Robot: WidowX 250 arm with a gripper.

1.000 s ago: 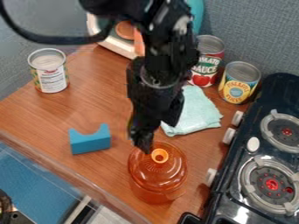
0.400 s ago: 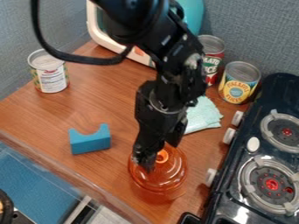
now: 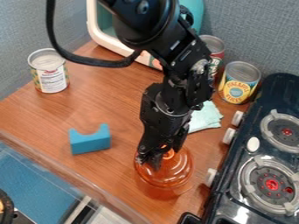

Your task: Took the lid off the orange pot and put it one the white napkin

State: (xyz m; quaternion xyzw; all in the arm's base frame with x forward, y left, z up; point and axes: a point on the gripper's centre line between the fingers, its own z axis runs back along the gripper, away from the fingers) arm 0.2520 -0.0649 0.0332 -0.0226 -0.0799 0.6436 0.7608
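Three labelled cans: one with a white print panel (image 3: 51, 78), a red one (image 3: 215, 51) partly behind the arm (image 3: 169, 98), a yellow-and-blue one (image 3: 239, 83). Lid (image 3: 181, 169), translucent orange, domed, sits on the pot (image 3: 165, 191). Gripper (image 3: 153, 159) at lid; opening cannot be determined. Arm partly hides pale green napkin (image 3: 204, 119).
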